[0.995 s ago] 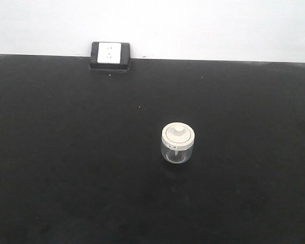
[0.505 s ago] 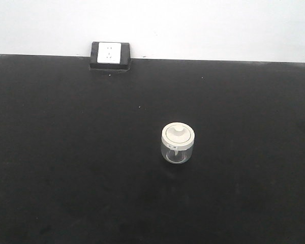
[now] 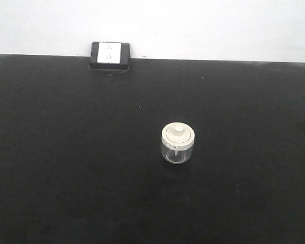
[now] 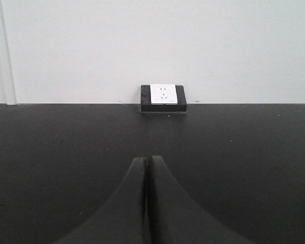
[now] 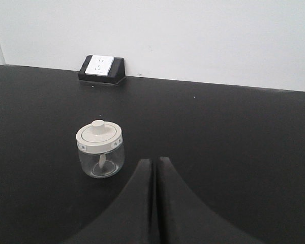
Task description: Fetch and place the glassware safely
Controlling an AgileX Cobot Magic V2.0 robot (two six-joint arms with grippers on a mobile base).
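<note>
— Front view, items?
— Glass jar (image 3: 178, 144) upright mid-tabletop (image 3: 66, 152), lid (image 3: 178, 134) on; socket box (image 3: 110, 56) at wall.
— Left wrist?
— I log left gripper (image 4: 146, 161) jaws closed, empty.
— Right wrist?
— Right gripper (image 5: 155, 162) jaws closed, empty; jar just left, apart.

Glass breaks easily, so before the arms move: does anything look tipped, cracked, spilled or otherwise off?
Nothing stands out. The jar stands upright on the black table, lid seated squarely, nothing spilled. Both pincers, left and right, are shut and away from it.
</note>
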